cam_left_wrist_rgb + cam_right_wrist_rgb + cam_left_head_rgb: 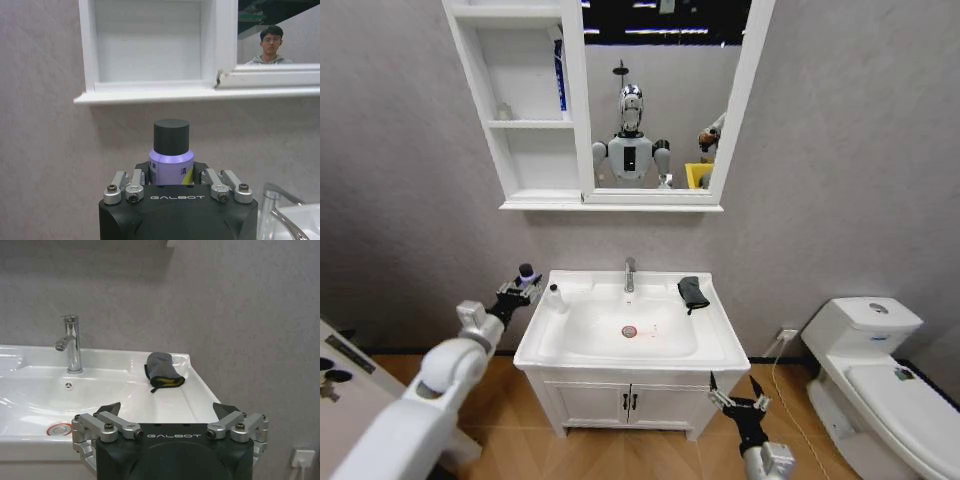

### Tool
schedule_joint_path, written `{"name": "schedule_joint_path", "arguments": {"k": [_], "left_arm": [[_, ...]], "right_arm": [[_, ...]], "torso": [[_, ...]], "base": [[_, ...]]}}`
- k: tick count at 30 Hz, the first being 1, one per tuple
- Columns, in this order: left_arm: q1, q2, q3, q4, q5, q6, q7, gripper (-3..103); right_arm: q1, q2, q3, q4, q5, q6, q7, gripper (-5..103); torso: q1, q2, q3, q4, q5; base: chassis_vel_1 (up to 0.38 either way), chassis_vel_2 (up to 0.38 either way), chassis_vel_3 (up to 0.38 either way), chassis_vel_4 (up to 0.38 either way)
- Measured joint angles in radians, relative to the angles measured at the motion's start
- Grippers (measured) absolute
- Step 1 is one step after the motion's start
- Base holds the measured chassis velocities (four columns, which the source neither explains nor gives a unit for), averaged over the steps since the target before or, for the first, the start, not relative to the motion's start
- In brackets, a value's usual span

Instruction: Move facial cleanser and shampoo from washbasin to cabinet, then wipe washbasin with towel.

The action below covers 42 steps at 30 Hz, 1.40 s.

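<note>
**Purple bottle held at left of washbasin; right arm low and idle**

Bottle with a lavender body and dark grey round cap (pixel 171 150) is gripped between the fingers of the left gripper (pixel 520 291), upright, with the cap standing above the fingers. In the head view the gripper is seen just beside the left rear corner of the white rectangular ceramic washbasin (pixel 720 345), raised a little above its rim. Printed characters are visible on the bottle label but cannot be read.

A small white bottle with a dark cap (pixel 556 297) is noted standing on the basin's left rear ledge, near the held bottle and apart from it. The chrome faucet (pixel 629 273) is placed at the middle of the back edge; the red-ringed drain (pixel 629 331) sits in the bowl below it.

The small dark grey cloth towel (pixel 163 371) is seen lying crumpled on the right rear ledge of the basin, with a yellow trim showing at its lower edge. It is touched by neither gripper.

The tall narrow white shelf cabinet (pixel 480 80) is mounted on the wall above and to the left of the basin, joined to a white-framed mirror (pixel 748 100). A blue item is visible in its upper compartment; the lowest compartment is seen straight ahead in the left wrist view.

The right gripper (pixel 741 400) is held low in front of the vanity's right corner, fingers spread wide, nothing between them.
</note>
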Motion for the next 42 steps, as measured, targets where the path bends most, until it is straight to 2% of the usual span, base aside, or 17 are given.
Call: {"name": "schedule_joint_path", "arguments": {"k": [4, 6, 7, 8, 11, 12, 15, 18, 19, 21, 23, 26, 29, 32, 36, 39, 42], "left_arm": [[-0.119, 0.061, 0.048, 0.035, -0.048, 0.039, -0.011, 43], [-0.275, 0.109, 0.13, 0.088, -0.113, 0.077, -0.033, 43], [-0.339, 0.12, 0.169, 0.115, -0.134, 0.088, -0.038, 43], [-0.339, 0.12, 0.169, 0.115, -0.134, 0.088, -0.038, 43], [-0.565, 0.123, 0.315, 0.225, -0.18, 0.117, -0.064, 43], [-0.565, 0.123, 0.315, 0.225, -0.18, 0.117, -0.064, 43], [-0.756, 0.085, 0.446, 0.324, -0.236, 0.153, -0.109, 43], [-0.878, 0.038, 0.515, 0.403, -0.238, 0.16, -0.12, 43], [-0.878, 0.038, 0.515, 0.403, -0.238, 0.16, -0.12, 43], [-0.986, -0.034, 0.578, 0.502, -0.212, 0.157, -0.117, 43], [-1.012, -0.062, 0.593, 0.541, -0.193, 0.153, -0.114, 43], [-1.071, -0.178, 0.622, 0.696, -0.116, 0.135, -0.091, 43], [-1.083, -0.221, 0.624, 0.76, -0.072, 0.124, -0.074, 43], [-1.094, -0.254, 0.62, 0.818, -0.024, 0.1, -0.042, 43], [-1.111, -0.285, 0.608, 0.879, 0.03, 0.072, -0.013, 43], [-1.12, -0.295, 0.603, 0.906, 0.057, 0.068, 0.002, 43], [-1.125, -0.301, 0.598, 0.921, 0.067, 0.067, 0.004, 43]], "right_arm": [[-0.008, 0.007, -0.01, -0.011, -0.042, 0.041, -0.012, 100], [-0.022, 0.011, -0.017, -0.015, -0.069, 0.064, -0.019, 101], [-0.026, 0.013, -0.017, -0.019, -0.079, 0.073, -0.021, 101], [-0.026, 0.013, -0.017, -0.019, -0.079, 0.073, -0.021, 101], [-0.032, 0.018, -0.019, -0.032, -0.115, 0.109, -0.04, 99], [-0.032, 0.018, -0.019, -0.032, -0.115, 0.109, -0.04, 99], [-0.035, 0.021, -0.036, -0.03, -0.119, 0.117, -0.05, 98], [-0.034, 0.024, -0.042, -0.021, -0.118, 0.117, -0.051, 98], [-0.034, 0.024, -0.042, -0.021, -0.118, 0.117, -0.051, 98], [-0.033, 0.027, -0.04, -0.013, -0.118, 0.12, -0.052, 97], [-0.033, 0.028, -0.038, -0.012, -0.117, 0.123, -0.053, 99], [-0.033, 0.029, -0.025, -0.011, -0.113, 0.136, -0.052, 99], [-0.033, 0.028, -0.02, -0.013, -0.11, 0.141, -0.051, 99], [-0.034, 0.026, -0.014, -0.013, -0.108, 0.145, -0.051, 102], [-0.035, 0.026, -0.006, -0.014, -0.104, 0.15, -0.051, 99], [-0.038, 0.026, -0.004, -0.017, -0.102, 0.154, -0.05, 95], [-0.041, 0.026, -0.004, -0.02, -0.102, 0.157, -0.05, 99]], "torso": [[0.0, 0.0, 0.0, -0.0001, -0.0001], [0.0, 0.0, 0.0, -0.0001, 0.0], [0.0, 0.0, 0.0, 0.0, -0.0001], [0.0, 0.0, 0.0, 0.0, -0.0001], [0.0, 0.0, 0.0, -0.0001, 0.0003], [0.0, 0.0, 0.0, -0.0001, 0.0003], [0.0, 0.0, 0.0, 0.0, -0.0002], [0.0, 0.0, 0.0, 0.0, 0.0003], [0.0, 0.0, 0.0, 0.0, 0.0003], [0.0, 0.0, 0.0, -0.0001, 0.0005], [0.0, 0.0, 0.0, -0.0001, 0.0005], [0.0, 0.0, 0.0, -0.0007, 0.0004], [0.0, 0.0, 0.0, -0.0005, 0.0003], [0.0, 0.0, 0.0, 0.0, 0.0003], [0.0, 0.0, 0.0, 0.0, 0.0002], [0.0, 0.0, 0.0, 0.0001, 0.0002], [0.0, 0.0, 0.0, 0.0001, 0.0001]], "base": [[0.0, 0.0, 0.0, 0.0], [0.0, 0.0, 0.0, 0.0], [0.0, 0.0, 0.0, 0.0], [0.0, 0.0, 0.0, 0.0], [0.0, 0.0, 0.0, 0.0], [0.0, 0.0, 0.0, 0.0], [0.0, 0.0, 0.0, 0.0], [0.0, 0.0, 0.0, 0.0], [0.0, 0.0, 0.0, 0.0], [0.0, 0.0, 0.0, 0.0], [0.0, 0.0, 0.0, 0.0], [0.0, 0.0, 0.0, 0.0], [0.0, 0.0, 0.0, 0.0], [0.0, 0.0, 0.0, 0.0], [0.0, 0.0, 0.0, 0.0], [0.0, 0.0, 0.0, 0.0], [0.0, 0.0, 0.0, 0.0]]}}
